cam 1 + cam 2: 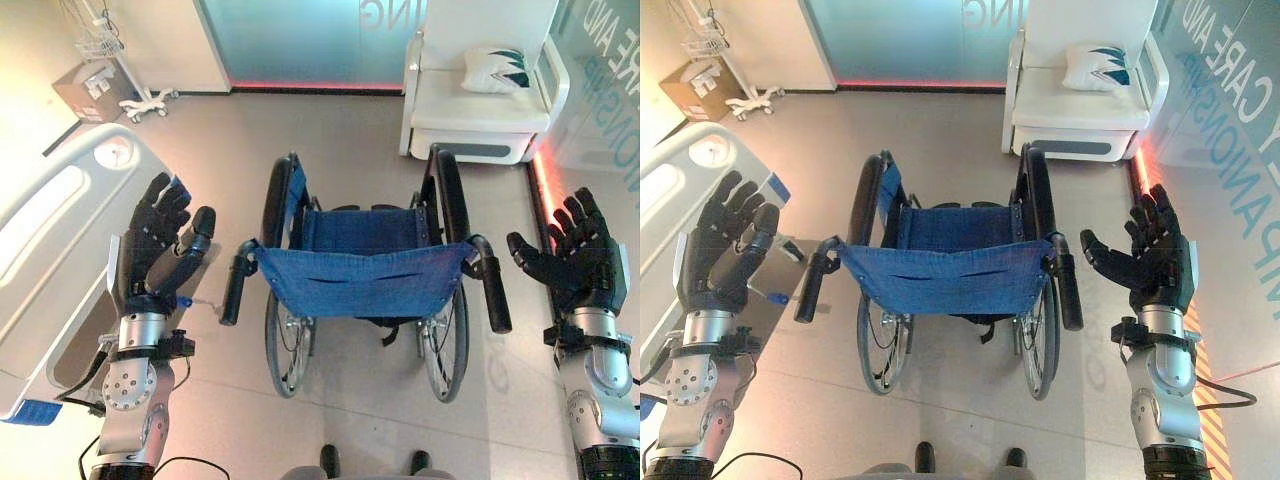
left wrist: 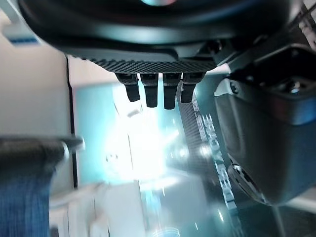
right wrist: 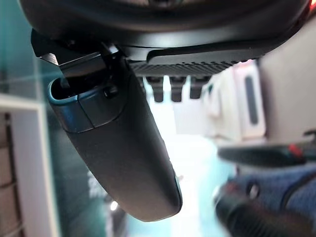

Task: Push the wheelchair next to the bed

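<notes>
From the left eye view the wheelchair (image 1: 365, 290) stood between both raised hands, beside the bed (image 1: 60, 250), the left hand (image 1: 160, 245) open near its handle; the right eye view showed the right hand (image 1: 1150, 255) open too, probably ready for gripping.

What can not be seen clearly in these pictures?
- Wheelchair seat and front: partly hidden behind its blue backrest in both eye views.
- Bed: cut off by the left edge.
- Armchair: its top is cut off by the upper edge.
- Cardboard box: print too small to read.
</notes>
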`<state>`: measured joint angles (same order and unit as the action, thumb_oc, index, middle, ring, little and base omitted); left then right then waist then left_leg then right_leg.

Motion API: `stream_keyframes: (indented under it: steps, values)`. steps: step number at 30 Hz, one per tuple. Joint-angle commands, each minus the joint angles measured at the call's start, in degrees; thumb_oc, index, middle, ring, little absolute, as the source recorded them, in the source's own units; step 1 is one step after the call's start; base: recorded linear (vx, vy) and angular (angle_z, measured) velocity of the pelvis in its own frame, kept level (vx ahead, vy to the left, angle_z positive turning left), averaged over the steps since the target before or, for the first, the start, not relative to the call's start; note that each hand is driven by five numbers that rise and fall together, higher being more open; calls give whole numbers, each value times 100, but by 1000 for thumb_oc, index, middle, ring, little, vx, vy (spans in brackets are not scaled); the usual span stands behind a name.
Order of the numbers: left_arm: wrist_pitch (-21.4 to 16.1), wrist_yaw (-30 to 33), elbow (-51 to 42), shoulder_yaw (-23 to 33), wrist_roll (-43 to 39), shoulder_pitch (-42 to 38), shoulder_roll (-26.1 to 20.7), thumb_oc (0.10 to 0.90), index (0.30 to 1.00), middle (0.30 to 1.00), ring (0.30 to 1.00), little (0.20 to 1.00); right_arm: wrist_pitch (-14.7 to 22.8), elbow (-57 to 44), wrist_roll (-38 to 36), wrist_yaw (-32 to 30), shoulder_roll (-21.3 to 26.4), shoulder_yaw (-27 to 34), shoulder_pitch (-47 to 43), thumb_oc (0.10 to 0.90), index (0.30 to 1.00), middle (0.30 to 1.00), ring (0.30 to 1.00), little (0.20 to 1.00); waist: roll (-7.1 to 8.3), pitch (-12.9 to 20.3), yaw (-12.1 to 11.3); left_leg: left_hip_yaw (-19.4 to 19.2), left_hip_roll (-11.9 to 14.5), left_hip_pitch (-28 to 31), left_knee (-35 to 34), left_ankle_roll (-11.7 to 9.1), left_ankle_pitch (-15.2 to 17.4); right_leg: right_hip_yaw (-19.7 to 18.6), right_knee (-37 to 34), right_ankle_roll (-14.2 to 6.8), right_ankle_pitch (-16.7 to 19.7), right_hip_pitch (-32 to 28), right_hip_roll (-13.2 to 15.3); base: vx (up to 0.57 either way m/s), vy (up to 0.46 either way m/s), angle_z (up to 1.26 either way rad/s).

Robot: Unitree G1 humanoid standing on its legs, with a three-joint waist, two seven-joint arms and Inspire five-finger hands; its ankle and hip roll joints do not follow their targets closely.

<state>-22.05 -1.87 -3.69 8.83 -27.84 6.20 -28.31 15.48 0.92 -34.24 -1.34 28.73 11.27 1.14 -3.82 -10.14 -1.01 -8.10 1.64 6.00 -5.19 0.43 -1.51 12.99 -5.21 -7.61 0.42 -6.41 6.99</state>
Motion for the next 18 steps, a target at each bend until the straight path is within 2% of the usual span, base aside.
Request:
stream_keyframes:
  steps: [1,5,8,10,12,14,18]
  values:
    - [-282,-291,-395,590,216,-406,-761,800,900,900,900,900,328,-593,-136,559,295,484,-534,800,900,900,900,900,338,257,0,55,-301,296,31,72,568,-115,95,43,-41,-38,-56,0,0,0]
    - [-136,-453,-527,746,828,-213,-1065,800,900,900,900,900,178,-835,-357,906,339,536,-407,800,900,900,900,900,355,231,-11,35,-303,265,36,94,549,-104,97,31,-15,-9,-73,0,0,0]
    - [-80,-320,-590,862,1432,-66,-1312,800,900,900,900,900,198,-1007,-426,1002,347,566,-340,800,900,900,900,900,347,218,-36,29,-302,239,35,93,532,-91,89,12,10,11,-77,0,0,0]
    - [-7,-286,-599,910,1529,-9,-1410,800,900,900,900,900,172,-1074,-499,1039,371,579,-316,800,900,900,900,900,345,219,-43,35,-304,234,30,94,529,-81,85,5,15,15,-79,0,0,0]
    - [125,-273,-594,968,1718,58,-1495,800,900,900,900,900,158,-1154,-507,1064,370,578,-279,800,900,900,900,900,344,219,-53,35,-302,227,30,96,521,-71,86,-1,23,22,-80,0,0,0]
    - [318,-11,-542,1034,2359,197,-1649,800,900,900,900,900,160,-1274,-430,1100,376,552,-233,800,900,900,900,900,345,223,-63,37,-303,220,33,102,513,-68,87,-11,36,29,-85,0,0,0]
    - [641,-314,-545,1077,2463,299,-1787,800,900,900,900,900,5,-1440,-252,1129,454,534,-196,800,900,900,900,900,340,215,-67,29,-304,199,38,109,496,-70,88,-25,57,49,-87,0,0,0]
